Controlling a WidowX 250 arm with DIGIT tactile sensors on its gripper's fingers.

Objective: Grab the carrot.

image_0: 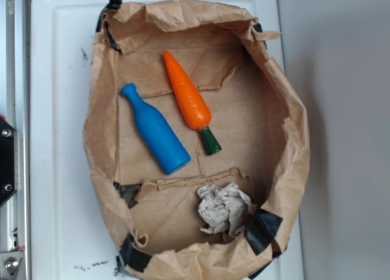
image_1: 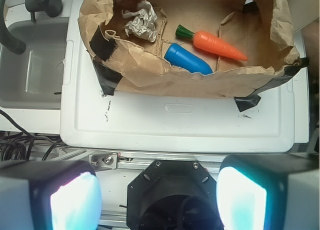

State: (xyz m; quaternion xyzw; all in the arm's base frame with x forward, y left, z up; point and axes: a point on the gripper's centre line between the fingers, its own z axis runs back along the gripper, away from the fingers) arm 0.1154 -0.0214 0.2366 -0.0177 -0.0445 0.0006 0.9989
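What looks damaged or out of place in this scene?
The paper bag is cut open, creased, and patched with black tape. A crumpled paper wad lies inside, away from the carrot and bottle. Both toys look intact.

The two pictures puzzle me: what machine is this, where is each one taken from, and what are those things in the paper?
This is a small robot arm. One picture comes from a camera above, looking straight down. The other comes from a camera on the arm's wrist, so its hand shows at the bottom edge: the two pale glowing blocks are its fingers, standing wide apart with nothing between them. The hand is not over the things yet.

On a white surface sits a brown paper bag torn open like a tray, patched with black tape. Inside lie an orange toy carrot with a green stem, a blue toy bottle beside it but not touching, and a crumpled wad of paper in one corner. Nothing is held.
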